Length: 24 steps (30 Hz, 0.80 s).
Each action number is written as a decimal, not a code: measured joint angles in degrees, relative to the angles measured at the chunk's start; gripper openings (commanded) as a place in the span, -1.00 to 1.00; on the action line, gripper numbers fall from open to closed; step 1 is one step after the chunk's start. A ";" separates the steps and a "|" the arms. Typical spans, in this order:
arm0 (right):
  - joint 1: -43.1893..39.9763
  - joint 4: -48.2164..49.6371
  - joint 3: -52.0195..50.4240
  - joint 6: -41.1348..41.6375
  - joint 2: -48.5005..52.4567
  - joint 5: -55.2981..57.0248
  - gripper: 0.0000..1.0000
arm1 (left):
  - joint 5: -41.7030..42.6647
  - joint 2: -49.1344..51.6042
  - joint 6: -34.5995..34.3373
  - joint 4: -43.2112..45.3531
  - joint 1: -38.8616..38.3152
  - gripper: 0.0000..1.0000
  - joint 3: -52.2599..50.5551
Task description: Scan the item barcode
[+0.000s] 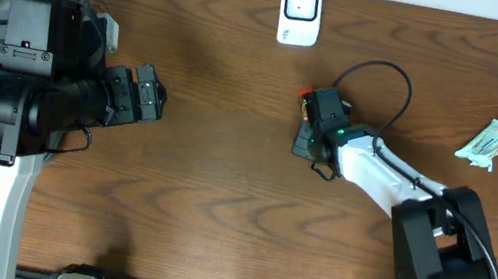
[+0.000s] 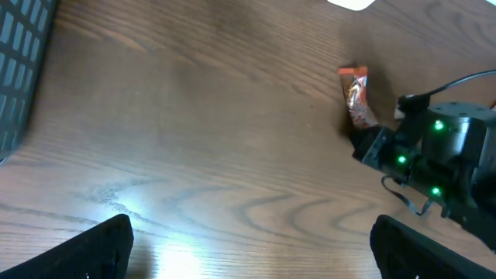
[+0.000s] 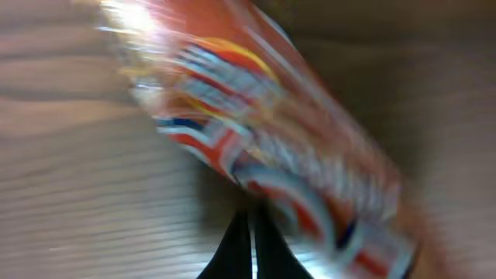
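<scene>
Right gripper [image 3: 249,223] shut beside orange packet [image 2: 357,97] — left gripper [image 1: 153,95] wide open, well apart.

My overhead view is sharp and evenly lit, with soft shadows on the table [image 1: 203,172]. My left wrist view catches white glare on the wood (bottom left). My right wrist view smears the packet [image 3: 279,155] into blur.

The left gripper [image 1: 148,94] hangs with its fingers spread wide; the right gripper [image 1: 308,121], arm reaching forward-left, has its fingers pressed together.
</scene>
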 measured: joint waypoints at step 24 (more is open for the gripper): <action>-1.60 2.89 0.24 0.42 -8.33 1.55 -0.98 | 0.00 0.00 0.00 -0.02 0.00 0.96 0.00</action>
